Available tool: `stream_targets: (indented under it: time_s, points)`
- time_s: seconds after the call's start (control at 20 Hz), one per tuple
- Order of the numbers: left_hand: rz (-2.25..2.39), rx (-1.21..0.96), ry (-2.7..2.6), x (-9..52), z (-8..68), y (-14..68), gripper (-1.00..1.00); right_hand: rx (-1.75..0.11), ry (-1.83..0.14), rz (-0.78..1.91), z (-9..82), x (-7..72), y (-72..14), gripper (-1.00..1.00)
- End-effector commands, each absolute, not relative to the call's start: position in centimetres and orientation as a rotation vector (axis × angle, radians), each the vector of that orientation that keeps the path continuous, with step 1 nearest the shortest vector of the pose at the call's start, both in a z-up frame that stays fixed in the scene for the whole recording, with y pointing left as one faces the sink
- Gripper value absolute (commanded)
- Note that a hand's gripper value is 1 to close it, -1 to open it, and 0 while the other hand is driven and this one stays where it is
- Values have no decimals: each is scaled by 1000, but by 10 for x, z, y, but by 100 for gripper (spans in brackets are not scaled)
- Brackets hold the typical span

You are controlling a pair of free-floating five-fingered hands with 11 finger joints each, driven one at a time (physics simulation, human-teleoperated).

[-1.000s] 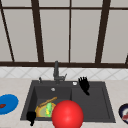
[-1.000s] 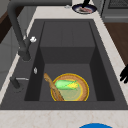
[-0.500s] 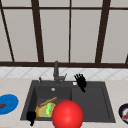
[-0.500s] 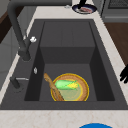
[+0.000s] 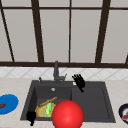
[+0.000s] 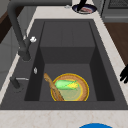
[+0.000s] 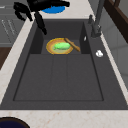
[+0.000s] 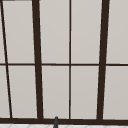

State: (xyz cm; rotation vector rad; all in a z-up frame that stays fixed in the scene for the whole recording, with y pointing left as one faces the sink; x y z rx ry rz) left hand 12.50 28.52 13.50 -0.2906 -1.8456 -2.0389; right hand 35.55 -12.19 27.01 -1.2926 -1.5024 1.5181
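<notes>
Above the sink's [image 5: 107, 100] twelve o'clock rim, right hand [image 5: 79, 81] drifts slightly left, fingers spread, grasping nothing; left hand [image 5: 31, 116] idles at seven o'clock.

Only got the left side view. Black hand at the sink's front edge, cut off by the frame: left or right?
Observer: Left hand, going by the front view. It hangs at the front rim of the dark sink, beside the yellow bowl.
Operator: Other hand?
Observer: Right hand is over the back rim, right of the dark faucet, fingers spread, holding nothing.
Operator: Anything in front of the bowl?
Observer: A big red ball covers the bowl's right part in the front view.
</notes>
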Motion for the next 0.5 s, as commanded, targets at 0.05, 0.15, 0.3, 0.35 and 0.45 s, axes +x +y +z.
stream_targets:
  time_s: [0.05,0.15,0.3,0.35,0.45]
  points:
    - [-2039,-291,-1846,125,135,285,0,-1256,-1554,1557,267,378,-121,-100]
    - [-2039,-291,-1846,125,135,285,0,-1167,-1511,1596,257,382,-112,-100]
    - [-2039,-291,-1846,125,135,285,0,-1125,-1543,1575,250,389,-104,-100]
    - [-2039,-291,-1846,125,135,285,0,-1117,-1544,1567,249,392,-101,-100]
    - [-2039,-291,-1846,125,135,285,0,-1098,-1537,1560,246,401,-95,-100]
